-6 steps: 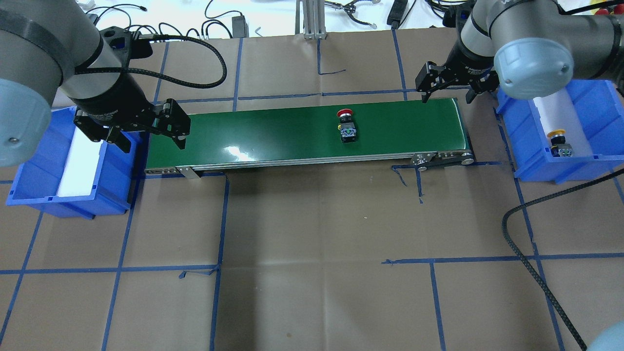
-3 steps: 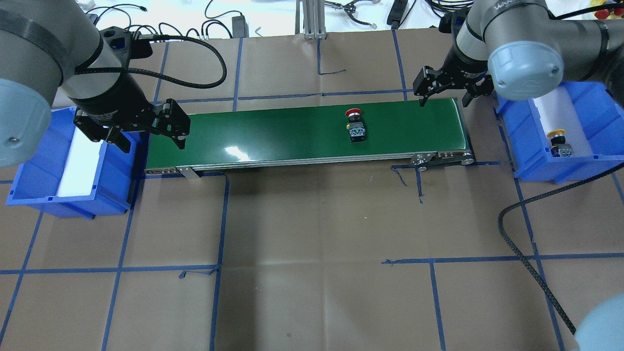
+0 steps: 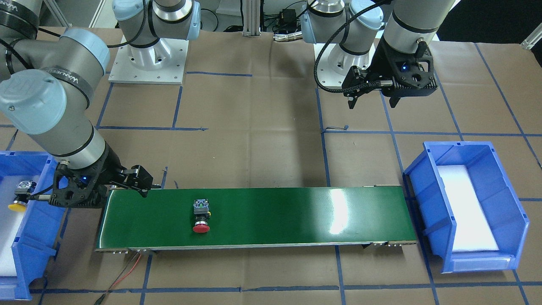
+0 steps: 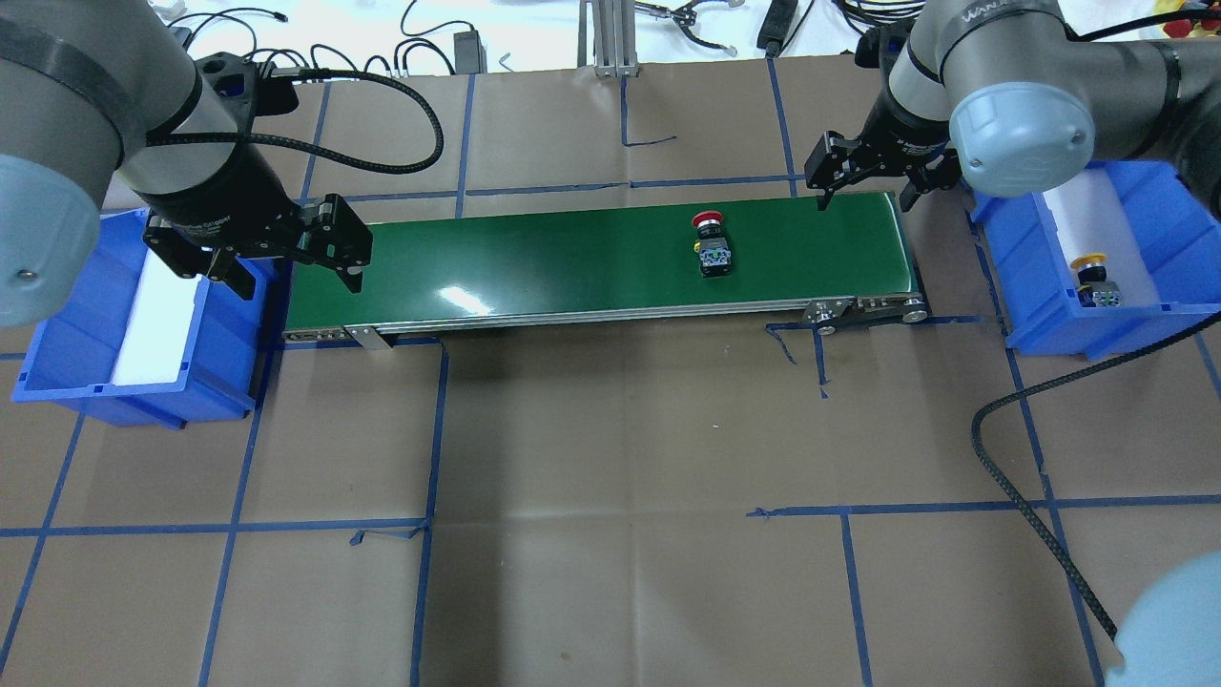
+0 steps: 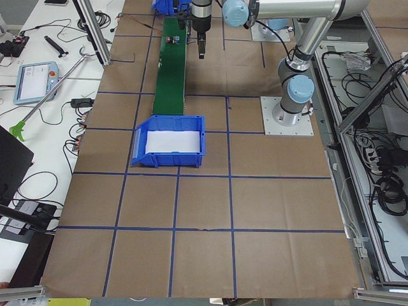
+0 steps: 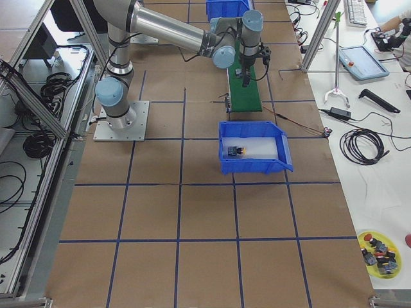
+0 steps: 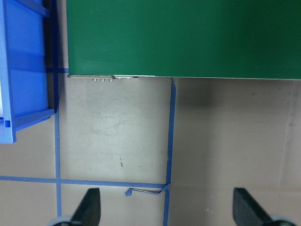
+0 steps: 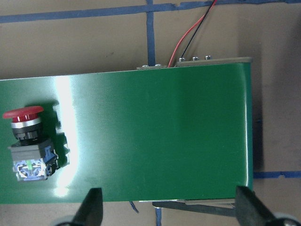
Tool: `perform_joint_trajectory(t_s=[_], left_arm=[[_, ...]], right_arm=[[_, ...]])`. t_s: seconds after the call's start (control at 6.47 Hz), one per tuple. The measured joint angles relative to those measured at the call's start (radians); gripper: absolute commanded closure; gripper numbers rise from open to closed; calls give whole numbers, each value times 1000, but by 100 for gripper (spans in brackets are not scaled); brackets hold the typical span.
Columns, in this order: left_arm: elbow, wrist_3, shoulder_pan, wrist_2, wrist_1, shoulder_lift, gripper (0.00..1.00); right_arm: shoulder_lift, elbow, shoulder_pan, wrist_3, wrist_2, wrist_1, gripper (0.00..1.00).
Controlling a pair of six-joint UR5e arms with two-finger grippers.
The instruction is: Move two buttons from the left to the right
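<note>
A yellow button (image 6: 235, 151) lies in the near blue bin (image 6: 257, 167); beyond it, the right claw (image 6: 246, 73) hangs over the green belt (image 6: 246, 100).

belt (image 4: 572, 258) green | red-capped button (image 4: 713, 248) | second button (image 4: 1093, 281) cap seemingly yellow | bins (image 4: 1171, 205) blue

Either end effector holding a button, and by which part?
Nothing is held: left end effector and right end effector are open, red button on the belt, yellow button in the bin.
</note>
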Motion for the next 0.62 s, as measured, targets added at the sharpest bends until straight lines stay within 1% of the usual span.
perform_joint_trajectory(t_s=[0.15,0.62], left_arm=[[0,0,0,-1,1,-1,0],[1,0,0,0,0,0,0]], right_arm=[[13,-2,0,2,29,-1,0],[22,0,2,1,35,-5,0]])
